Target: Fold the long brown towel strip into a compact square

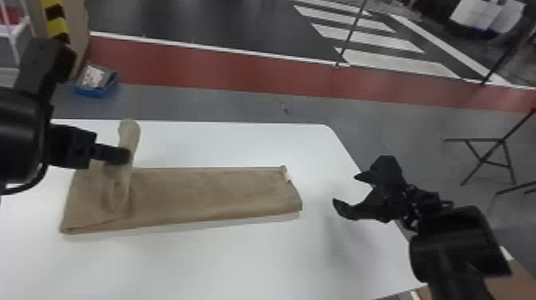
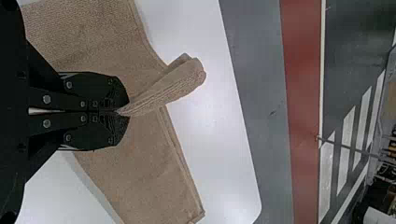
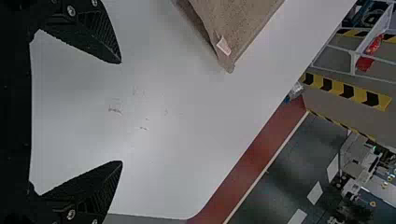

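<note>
Towel (image 1: 215,191), one, in one left pincer (image 1: 123,155)

The towel strip (image 1: 207,191) has brown colour, and its small tag (image 3: 223,45) is white. The desk (image 1: 191,259) is plain white. On the floor there is a red band (image 1: 207,74) beside grey, and white stripes (image 1: 383,42) lie on dark grey. One post (image 1: 56,20) carries yellow and black stripes.
</note>
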`<state>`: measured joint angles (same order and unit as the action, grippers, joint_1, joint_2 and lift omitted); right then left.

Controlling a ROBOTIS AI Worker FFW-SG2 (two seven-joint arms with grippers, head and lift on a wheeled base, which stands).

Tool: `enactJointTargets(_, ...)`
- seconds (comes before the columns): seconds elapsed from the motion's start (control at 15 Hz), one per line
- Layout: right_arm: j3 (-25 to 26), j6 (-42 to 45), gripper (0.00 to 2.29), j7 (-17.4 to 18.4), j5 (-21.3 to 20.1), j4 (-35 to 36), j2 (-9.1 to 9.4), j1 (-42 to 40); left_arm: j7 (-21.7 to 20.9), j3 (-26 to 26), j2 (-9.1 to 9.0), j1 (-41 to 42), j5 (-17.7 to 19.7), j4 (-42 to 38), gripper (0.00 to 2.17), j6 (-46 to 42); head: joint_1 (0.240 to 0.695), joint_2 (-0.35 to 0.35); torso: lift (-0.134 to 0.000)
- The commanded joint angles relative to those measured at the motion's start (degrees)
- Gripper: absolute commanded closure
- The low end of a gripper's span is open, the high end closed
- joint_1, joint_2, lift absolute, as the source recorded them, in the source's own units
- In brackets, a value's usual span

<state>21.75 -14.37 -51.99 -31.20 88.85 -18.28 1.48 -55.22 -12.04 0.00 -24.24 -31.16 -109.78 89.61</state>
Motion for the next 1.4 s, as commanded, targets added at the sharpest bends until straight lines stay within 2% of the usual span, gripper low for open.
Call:
enactJointTargets(0.0,0.2,-0.5,0.12,-0.1,0.0,0.5,0.0,-0.2,0.9,-0.4,-0.15,0.8,1.4,0.6,1.5,0.4,0.695,-0.344,-0.125)
enactJointTargets(0.07,0.4,-0.9,0.12,-0.3,0.0,1.0,0.0,-0.2,2.0,-0.8,-0.15,1.8,2.4,0.3,0.44,0.4,0.695,-0.347,-0.125)
enactJointTargets(0.13,0.5,-1.2,0.12,-0.4,0.0,1.3,0.0,-0.2,2.0,-0.8,-0.15,2.8,3.2,-0.2,0.0,0.4,0.695,-0.35,-0.125)
enactJointTargets(0.27,0.6,-1.6,0.12,-0.5,0.0,1.7,0.0,-0.3,3.3,-0.8,-0.15,3.9,5.5,-1.4,0.03,0.4,0.695,-0.35,-0.125)
enactJointTargets(0.47,0.6,-3.0,0.12,-0.5,0.1,2.6,0.0,-0.3,3.9,-0.8,-0.15,4.3,6.3,-2.3,0.07,0.4,0.695,-0.35,-0.125)
enactJointTargets(0.73,0.8,-13.7,0.12,-2.5,5.0,8.8,0.53,-0.5,4.8,1.5,-0.15,5.6,6.7,-3.4,0.07,0.4,0.695,-0.35,-0.125)
enactJointTargets(0.93,-2.3,-25.3,0.11,-3.0,7.0,15.8,3.17,-0.3,4.5,7.4,-0.15,7.4,9.3,-4.3,0.06,0.4,0.695,-0.35,-0.125)
enactJointTargets(1.07,-6.6,-33.2,0.11,-3.0,7.8,19.4,6.42,1.7,4.3,10.5,-0.15,9.0,10.6,-5.4,0.06,0.4,0.695,-0.315,-0.125)
enactJointTargets(1.2,-12.1,-35.9,0.11,-3.0,7.7,20.9,9.05,3.6,4.4,14.4,0.35,11.2,12.3,-7.5,0.06,0.4,0.695,-0.267,-0.125)
enactJointTargets(1.33,-17.9,-35.7,0.11,-3.0,6.1,20.8,10.46,7.2,4.2,19.2,1.85,13.3,14.2,-8.2,0.06,0.0,0.695,-0.165,-0.125)
